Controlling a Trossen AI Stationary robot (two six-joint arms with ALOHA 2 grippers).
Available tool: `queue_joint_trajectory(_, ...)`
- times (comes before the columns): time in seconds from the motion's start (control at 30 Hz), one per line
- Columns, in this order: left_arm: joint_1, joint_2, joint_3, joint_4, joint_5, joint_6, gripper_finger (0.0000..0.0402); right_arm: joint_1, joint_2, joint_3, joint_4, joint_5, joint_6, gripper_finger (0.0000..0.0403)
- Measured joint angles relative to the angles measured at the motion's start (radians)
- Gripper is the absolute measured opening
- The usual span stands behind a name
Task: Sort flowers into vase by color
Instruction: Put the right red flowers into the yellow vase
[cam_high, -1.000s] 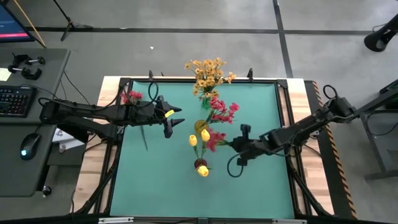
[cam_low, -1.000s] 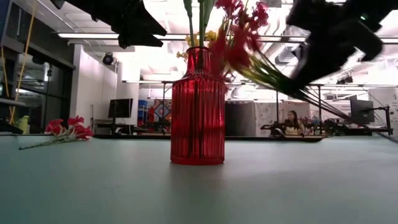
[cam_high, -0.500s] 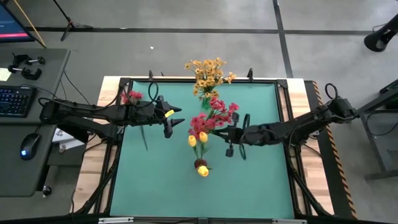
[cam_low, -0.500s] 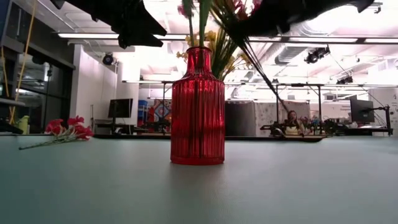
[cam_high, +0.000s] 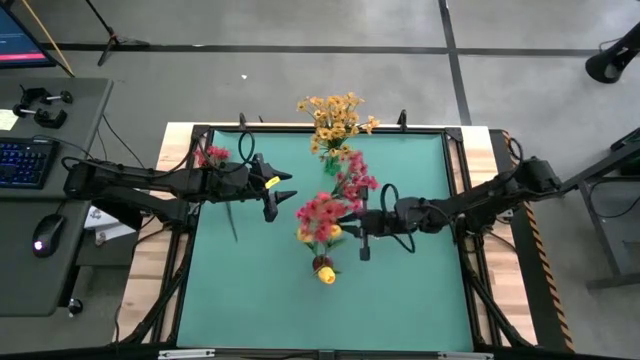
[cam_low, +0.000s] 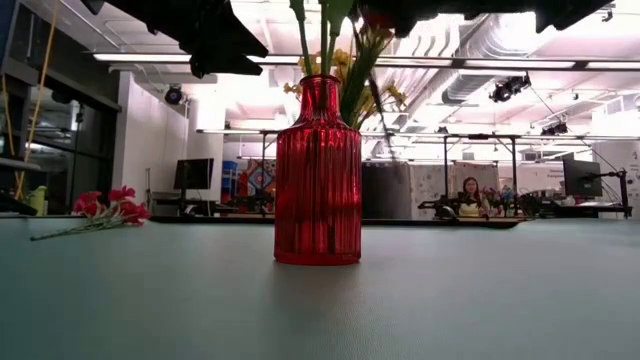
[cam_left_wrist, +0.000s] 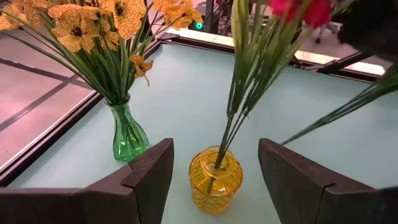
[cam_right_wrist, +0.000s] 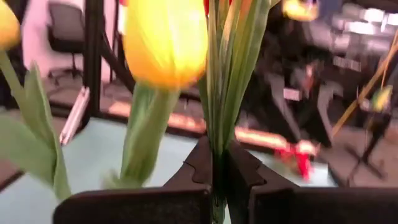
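My right gripper (cam_high: 354, 223) (cam_right_wrist: 217, 158) is shut on a pink-red spray (cam_high: 320, 213), held in the air between the yellow vase (cam_left_wrist: 214, 180) and the red vase (cam_high: 323, 266) (cam_low: 318, 170). The red vase holds yellow tulip buds (cam_right_wrist: 165, 37). The yellow vase holds more pink-red stems (cam_high: 352, 178). A green vase (cam_left_wrist: 127, 134) at the far edge carries the orange-yellow sprays (cam_high: 335, 118). Another pink-red stem (cam_high: 212, 156) (cam_low: 105, 208) lies flat on the mat near the left arm. My left gripper (cam_high: 275, 195) (cam_left_wrist: 214, 149) hovers open, left of the vases. My right gripper pinches the bundled green stalks (cam_right_wrist: 216, 134) of the pink-red spray between its two fingers, coming from the table's right. Several stalks run out past the fingertips, with the blossoms beyond them. The spray is lifted clear of the mat.
The three vases stand close together along the middle of the green mat (cam_high: 420, 290). A raised frame (cam_high: 455, 140) edges the mat. The near half of the mat has free room. A person (cam_low: 468, 192) sits far back in the room.
My right gripper has moved toward the table's left and risen, carrying the pink-red spray from beside the red vase to above the vases. The stalks, which slanted down across the low view, now hang more steeply in it. The left arm has kept still.
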Motion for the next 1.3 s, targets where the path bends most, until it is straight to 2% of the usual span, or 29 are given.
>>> queue_joint_trajectory(0.1,0.000,0.000,0.000,0.000,0.000,0.000,0.0223,-0.023,0.020,0.000,0.101,-0.030,-0.045,0.0000)
queue_joint_trajectory(0.3,0.000,0.000,0.000,0.000,0.000,0.000,0.0223,-0.080,0.045,0.000,0.278,-0.184,-0.040,0.0000)
queue_joint_trajectory(0.4,0.000,0.000,0.000,0.000,0.000,0.001,0.0223,-0.101,0.051,0.001,0.326,-0.222,-0.041,0.0000)
queue_joint_trajectory(0.77,0.000,0.000,0.000,0.000,0.000,0.001,0.0223,-0.208,0.056,0.001,0.386,-0.268,-0.044,0.0000)
queue_joint_trajectory(1.0,0.000,0.000,0.000,-0.001,0.000,0.002,0.0223,-0.261,0.188,0.002,0.549,-0.308,0.008,0.0000)
queue_joint_trajectory(1.13,0.000,0.000,0.000,-0.001,0.000,0.017,0.0223,-0.279,0.237,0.002,0.579,-0.297,-0.004,0.0000)
queue_joint_trajectory(1.3,0.000,0.000,0.000,-0.001,0.000,0.021,0.0223,-0.285,0.229,0.002,0.578,-0.258,-0.035,0.0000)
